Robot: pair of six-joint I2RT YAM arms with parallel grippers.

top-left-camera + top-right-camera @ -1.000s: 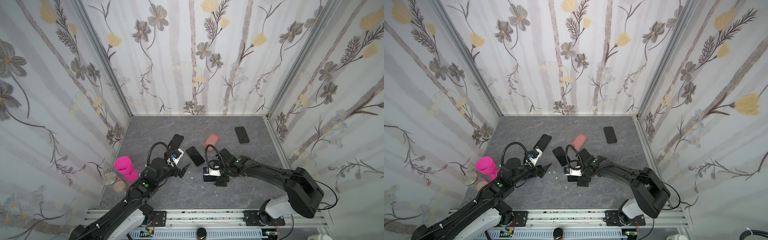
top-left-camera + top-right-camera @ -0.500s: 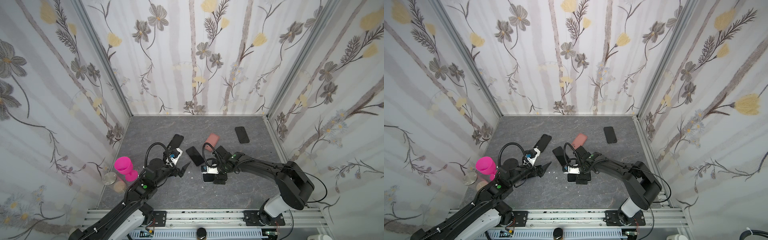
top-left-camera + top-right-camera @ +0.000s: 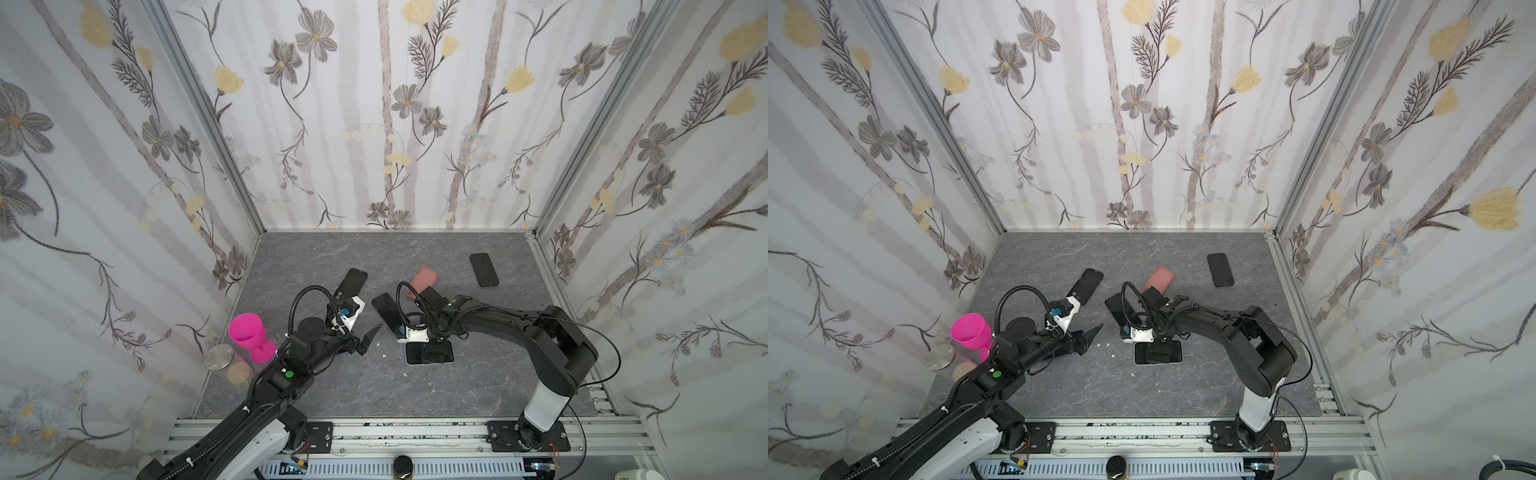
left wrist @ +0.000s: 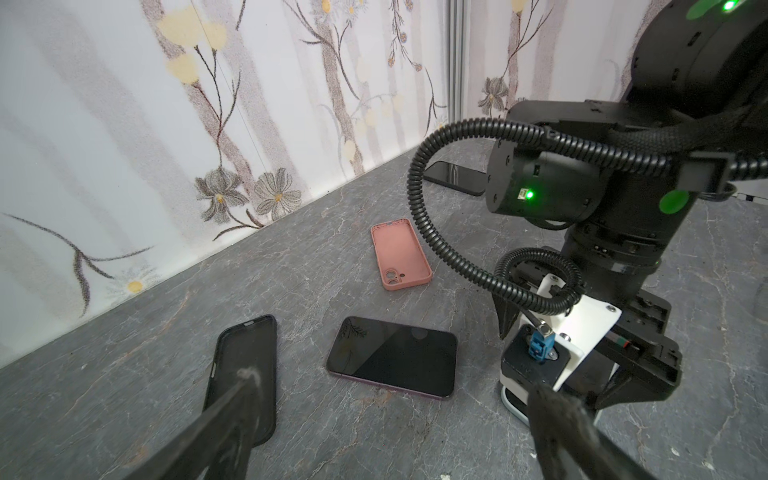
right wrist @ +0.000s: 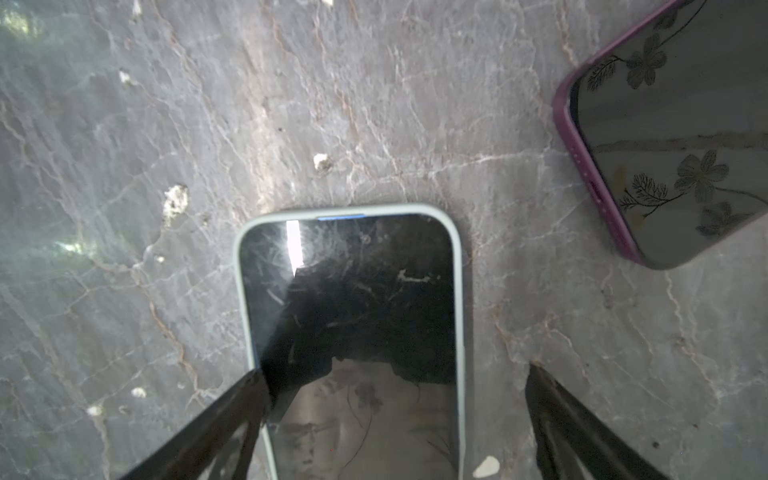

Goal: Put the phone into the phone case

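Hovering over the phone (image 5: 353, 291), seated in its pale case (image 5: 459, 291) toward the bench (image 3: 332, 395) front edge, long axis along that edge, our right jaws were spread across its width; left jaws, spread too, sat farther off.

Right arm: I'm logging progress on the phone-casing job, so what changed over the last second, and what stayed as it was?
The right arm swung its elbow in toward the middle. The right claw stayed low over the pale-cased phone, jaws open astride it; nothing was gripped or let go. The left claw, open, the pink case, the purple-cased phone and the pink goblet stayed put.
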